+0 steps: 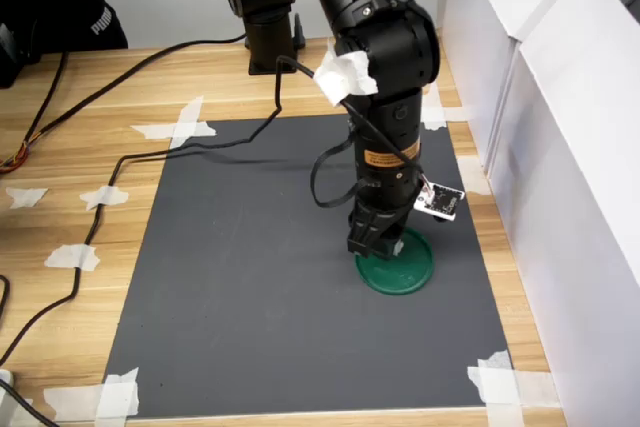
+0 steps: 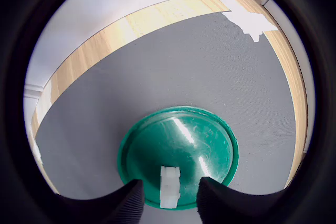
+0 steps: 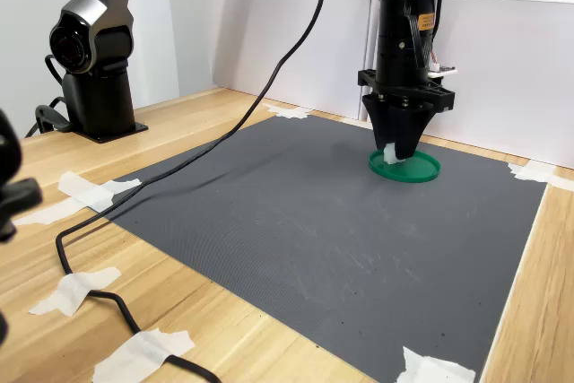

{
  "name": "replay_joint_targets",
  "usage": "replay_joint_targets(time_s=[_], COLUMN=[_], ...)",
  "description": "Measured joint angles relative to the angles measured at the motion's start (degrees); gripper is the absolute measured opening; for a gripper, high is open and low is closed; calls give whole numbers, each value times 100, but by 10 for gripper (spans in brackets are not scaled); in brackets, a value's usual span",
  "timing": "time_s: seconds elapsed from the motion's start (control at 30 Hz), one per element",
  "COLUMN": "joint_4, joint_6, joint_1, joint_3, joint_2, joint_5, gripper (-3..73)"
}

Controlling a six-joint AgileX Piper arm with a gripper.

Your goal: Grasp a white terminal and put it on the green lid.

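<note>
The green lid (image 2: pixel 181 137) lies on the dark mat near the first exterior view's right edge (image 1: pixel 412 273), (image 3: pixel 423 170). The white terminal (image 2: pixel 169 186) rests on the lid's inner face close to its rim, and a small white bit of it shows below the fingertips (image 3: pixel 391 158). My gripper (image 2: pixel 169 205) hangs straight over it, (image 1: pixel 384 247), (image 3: pixel 395 150). It is open, and the wrist view shows a gap on each side between the terminal and the black fingers (image 2: pixel 128 200). In the first exterior view the gripper body hides part of the terminal.
The dark grey mat (image 1: pixel 260 287) is taped to a wooden table (image 1: pixel 70 147). White panels (image 1: pixel 560 147) stand close beside the lid. A second black arm base (image 3: pixel 94 60) and a black cable (image 3: pixel 260 105) lie at the second exterior view's left.
</note>
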State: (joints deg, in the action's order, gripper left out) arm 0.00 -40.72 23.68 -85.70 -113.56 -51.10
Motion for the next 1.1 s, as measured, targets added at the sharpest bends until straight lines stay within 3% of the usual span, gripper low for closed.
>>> replay_joint_targets(time_s=[0.17,0.47,0.67,0.87,1.1], joint_4=[0,0,0,43,269], joint_6=[250,1241,1731,1758,1249], joint_1=[0,0,0,-64,-695], joint_3=[0,641,1787,2746,3401], joint_2=[447,2052,3243,4539,5971], joint_5=[-22,198,575,598,782], gripper=[516,483,310,31,-14])
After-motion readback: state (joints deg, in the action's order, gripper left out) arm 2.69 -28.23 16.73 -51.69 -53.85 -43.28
